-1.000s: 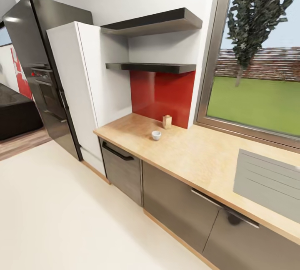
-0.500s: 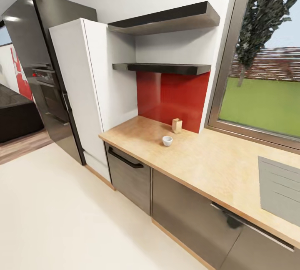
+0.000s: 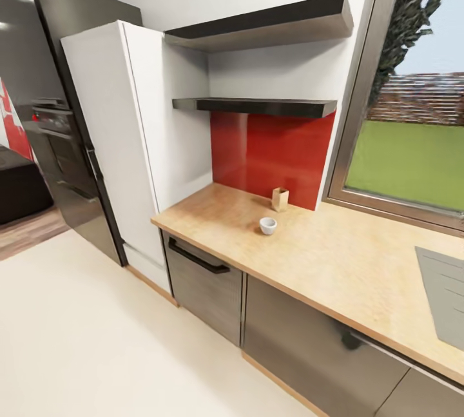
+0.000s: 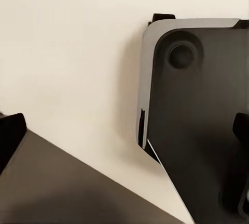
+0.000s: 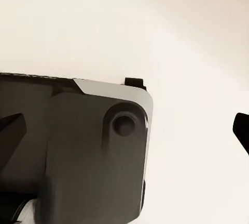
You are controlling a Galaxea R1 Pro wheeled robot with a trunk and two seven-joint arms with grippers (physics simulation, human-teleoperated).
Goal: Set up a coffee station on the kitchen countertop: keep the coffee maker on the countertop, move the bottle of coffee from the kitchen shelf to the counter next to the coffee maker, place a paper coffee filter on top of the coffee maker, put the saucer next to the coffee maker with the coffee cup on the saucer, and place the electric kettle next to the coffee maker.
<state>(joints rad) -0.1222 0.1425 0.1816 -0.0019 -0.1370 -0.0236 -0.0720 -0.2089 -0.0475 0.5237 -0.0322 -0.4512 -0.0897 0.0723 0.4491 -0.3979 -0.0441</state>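
**Head view: a cup and a small box wait on the long wooden counter**

Head view looks down along a light wooden kitchen countertop (image 3: 322,256) that runs from the near right away to the far left, where it ends against a tall white cabinet (image 3: 116,140). On the countertop, close to its far left end, stands a small white coffee cup (image 3: 268,225), upright with its mouth facing up. Just beyond it, nearer the wall, stands a small tan box-shaped container (image 3: 280,198), also upright, its long axis vertical; the two are near each other but apart. Behind them is a glossy red backsplash panel (image 3: 270,153). Above that hang two dark floating shelves (image 3: 258,106), one over the other; from here I cannot tell what rests on top of them.

Left of the white cabinet is a tall black glossy appliance column (image 3: 58,107). To the right, a wide window with a grey frame (image 3: 412,146) shows grass and a tree. Grey cabinet fronts with dark handles (image 3: 206,281) sit under the countertop, and a pale cream floor (image 3: 84,339) spreads in front.

In the left wrist view, the robot's dark base plate (image 4: 197,120) lies over the pale floor. The right wrist view shows the same dark plate (image 5: 78,141). Dark shapes at the frame edges may be fingertips, but whether either gripper is released or clenched I cannot tell.
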